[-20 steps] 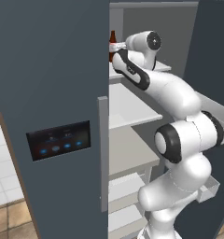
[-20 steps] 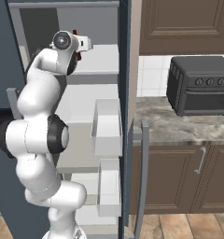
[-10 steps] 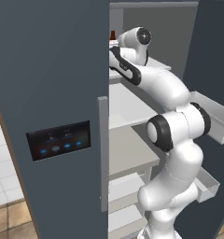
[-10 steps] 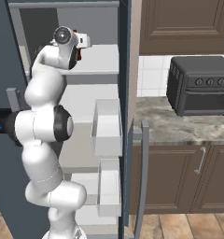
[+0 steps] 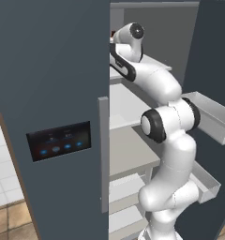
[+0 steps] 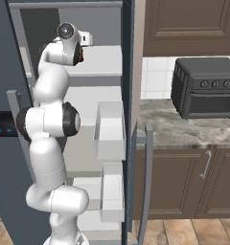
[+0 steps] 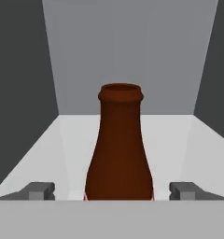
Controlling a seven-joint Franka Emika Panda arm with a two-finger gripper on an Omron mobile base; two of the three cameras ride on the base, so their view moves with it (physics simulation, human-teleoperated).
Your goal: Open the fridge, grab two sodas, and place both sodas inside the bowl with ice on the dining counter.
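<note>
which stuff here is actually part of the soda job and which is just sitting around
Part of the job:
fridge, door open
gripper, jaws open
brown bottle, upright between the fingertips

Just there:
black toaster oven
stone counter
brown cabinets

Your count, thing by thing

You have one fridge (image 5: 53, 84) with two doors, each with one long grey handle, and one black panel (image 5: 58, 140) showing four blue lights. One dark brown bottle (image 7: 119, 144) stands on the shelf (a sliver of red at its base). Two door bins (image 6: 110, 129) hang one above the other; one black oven (image 6: 205, 87) sits on the counter.
</note>
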